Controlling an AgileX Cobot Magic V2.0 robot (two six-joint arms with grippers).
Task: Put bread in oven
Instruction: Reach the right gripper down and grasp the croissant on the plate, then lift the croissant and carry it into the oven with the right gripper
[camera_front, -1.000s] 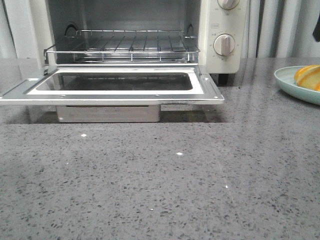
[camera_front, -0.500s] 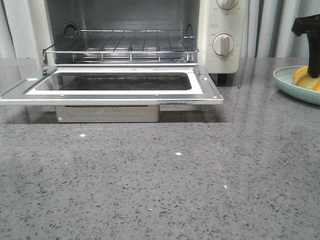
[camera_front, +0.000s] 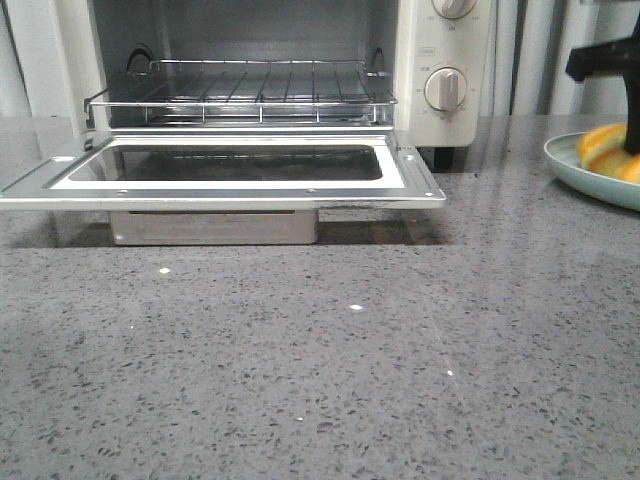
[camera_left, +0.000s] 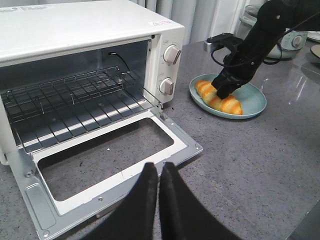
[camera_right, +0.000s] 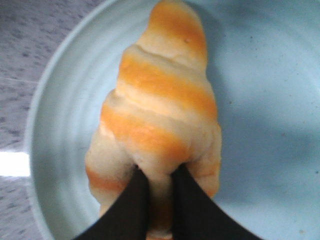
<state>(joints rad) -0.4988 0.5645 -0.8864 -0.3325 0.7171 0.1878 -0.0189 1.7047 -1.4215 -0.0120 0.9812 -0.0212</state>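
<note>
The bread (camera_right: 160, 100), a golden-orange roll with cream stripes, lies on a pale blue plate (camera_right: 60, 125) at the right of the counter. It also shows in the front view (camera_front: 600, 145) and the left wrist view (camera_left: 232, 106). My right gripper (camera_right: 159, 172) is down on the bread, its jaws pinched into the roll's middle. The cream oven (camera_front: 440, 40) stands at the back with its glass door (camera_front: 230, 190) folded down flat and the wire rack (camera_front: 240, 85) bare. My left gripper (camera_left: 158, 167) is shut and empty, hovering before the door's front edge.
The open door juts out over the grey speckled counter (camera_front: 350, 360). Two round knobs (camera_front: 446, 90) sit on the oven's right panel. The plate (camera_left: 252, 100) lies just right of the oven. A pale vessel (camera_left: 287, 42) stands behind the plate.
My right gripper came into the front view from the right, dropped onto the bread on the plate and closed into it. The left arm has not moved.
</note>
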